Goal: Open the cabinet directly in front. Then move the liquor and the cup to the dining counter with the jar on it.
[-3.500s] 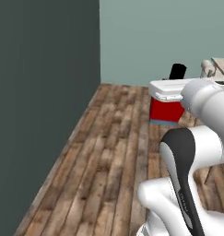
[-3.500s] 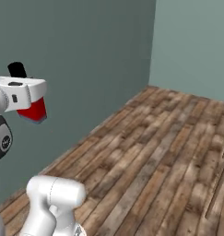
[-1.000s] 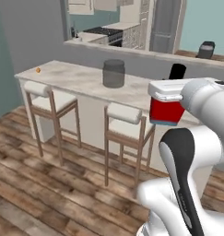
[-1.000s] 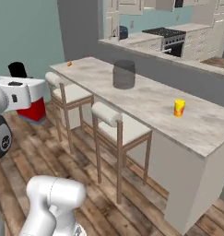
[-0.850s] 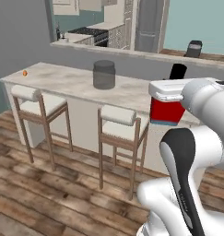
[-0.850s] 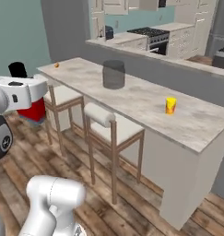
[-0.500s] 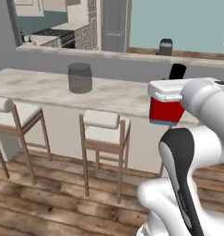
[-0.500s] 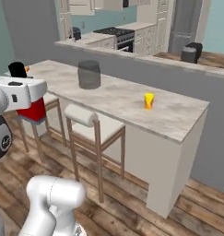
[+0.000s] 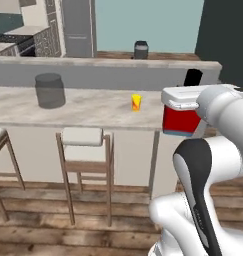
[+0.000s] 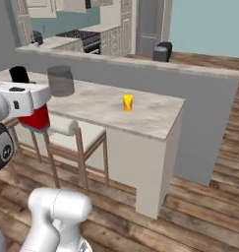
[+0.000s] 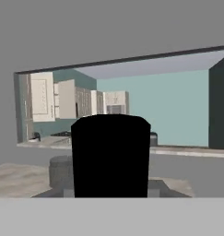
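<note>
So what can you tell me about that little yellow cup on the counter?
The cup is small, bright yellow, with a red-orange mark on its side. It looks like smooth plastic or paper, slightly wider at the top. It stands upright on the marbled beige counter, near the counter's end and apart from the big grey jar. Nothing touches it but the countertop.

Flat, even rendered light with no visible source; no glare; only faint soft shade under the surface (image 9: 93,107) and its stools; both base views are coarse and slightly soft; the hand view is blurrier, the black cap (image 11: 110,156) a featureless silhouette against a brighter kitchen.
</note>
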You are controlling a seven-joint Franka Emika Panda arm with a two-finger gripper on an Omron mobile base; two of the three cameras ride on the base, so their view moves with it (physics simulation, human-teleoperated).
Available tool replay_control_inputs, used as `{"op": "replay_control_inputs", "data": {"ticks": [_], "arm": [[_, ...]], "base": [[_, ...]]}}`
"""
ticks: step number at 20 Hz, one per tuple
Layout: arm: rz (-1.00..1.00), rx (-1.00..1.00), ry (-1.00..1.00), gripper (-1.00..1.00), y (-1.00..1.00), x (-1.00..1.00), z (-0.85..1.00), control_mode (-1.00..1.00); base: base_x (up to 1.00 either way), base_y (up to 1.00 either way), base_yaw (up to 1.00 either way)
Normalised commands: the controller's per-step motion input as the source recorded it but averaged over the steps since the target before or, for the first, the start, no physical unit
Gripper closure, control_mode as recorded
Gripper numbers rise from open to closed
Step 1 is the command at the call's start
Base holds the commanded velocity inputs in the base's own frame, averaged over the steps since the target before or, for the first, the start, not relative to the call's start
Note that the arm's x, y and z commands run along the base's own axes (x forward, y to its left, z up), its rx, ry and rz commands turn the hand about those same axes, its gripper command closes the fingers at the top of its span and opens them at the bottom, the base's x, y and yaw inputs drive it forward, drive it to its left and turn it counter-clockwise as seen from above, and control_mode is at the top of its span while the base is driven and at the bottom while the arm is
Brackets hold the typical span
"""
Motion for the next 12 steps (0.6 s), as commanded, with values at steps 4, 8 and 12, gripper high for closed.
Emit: {"op": "replay_control_inputs", "data": {"ticks": [4,8,12], "arm": [[0.00,0.00,0.00,1.00,0.00,0.00,0.00,1.00],[0.00,0.00,0.00,1.00,0.00,0.00,0.00,1.00],[0.00,0.00,0.00,1.00,0.00,0.00,0.00,1.00]], "base": [[0.13,0.00,-0.37],[0.13,0.00,-0.36],[0.26,0.04,-0.32]]}}
